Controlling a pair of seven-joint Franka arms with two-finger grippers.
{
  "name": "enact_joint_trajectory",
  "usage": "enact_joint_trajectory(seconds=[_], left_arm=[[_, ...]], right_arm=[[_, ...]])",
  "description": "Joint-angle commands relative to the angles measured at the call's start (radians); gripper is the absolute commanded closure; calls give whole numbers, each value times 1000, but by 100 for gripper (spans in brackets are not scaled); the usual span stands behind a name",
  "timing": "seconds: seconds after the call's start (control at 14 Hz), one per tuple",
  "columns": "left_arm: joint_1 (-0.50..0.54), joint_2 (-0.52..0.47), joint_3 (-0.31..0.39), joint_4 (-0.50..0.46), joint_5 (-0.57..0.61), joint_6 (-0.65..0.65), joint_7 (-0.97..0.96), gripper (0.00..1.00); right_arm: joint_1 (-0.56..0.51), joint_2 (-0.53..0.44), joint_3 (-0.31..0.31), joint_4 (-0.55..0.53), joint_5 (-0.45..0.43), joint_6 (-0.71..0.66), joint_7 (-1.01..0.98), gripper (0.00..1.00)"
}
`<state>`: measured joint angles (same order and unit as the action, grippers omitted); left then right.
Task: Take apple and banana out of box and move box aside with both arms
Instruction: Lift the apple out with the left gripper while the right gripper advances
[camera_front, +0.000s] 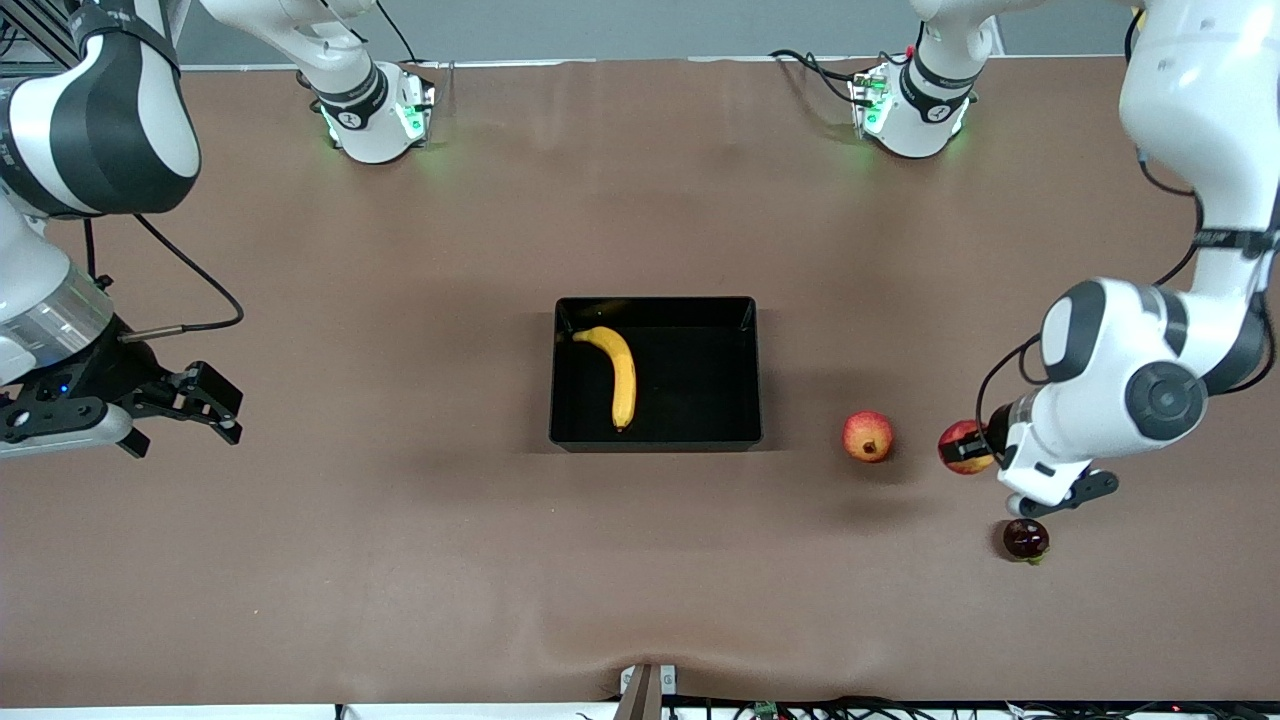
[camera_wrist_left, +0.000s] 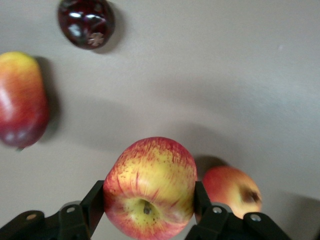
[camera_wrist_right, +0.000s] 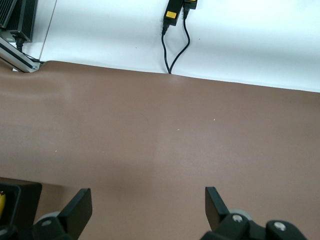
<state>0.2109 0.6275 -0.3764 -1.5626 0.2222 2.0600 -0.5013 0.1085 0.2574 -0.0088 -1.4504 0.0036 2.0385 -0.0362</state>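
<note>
The black tray sits mid-table with the yellow banana lying inside it. My left gripper is shut on the red-and-yellow streaked apple, toward the left arm's end of the table. In the left wrist view the apple sits squeezed between both fingers. My right gripper is open and empty, waiting over bare table toward the right arm's end. It also shows in the right wrist view, where a tray corner is at the edge.
A round red-orange fruit with a dark calyx lies between the tray and the held apple. A small dark purple fruit lies nearer the camera. An oblong red mango shows only in the left wrist view.
</note>
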Motion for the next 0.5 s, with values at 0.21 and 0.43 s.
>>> enact_joint_trajectory(seconds=[0.21,0.43], left_arm=[[24,107,-4,19,132,129,7,100],[22,175,48,62,169,166,9,100]], right_arm=[[71,80,-6,51,-13,38,4,0],[97,91,-7,51,-14,39,4,0]])
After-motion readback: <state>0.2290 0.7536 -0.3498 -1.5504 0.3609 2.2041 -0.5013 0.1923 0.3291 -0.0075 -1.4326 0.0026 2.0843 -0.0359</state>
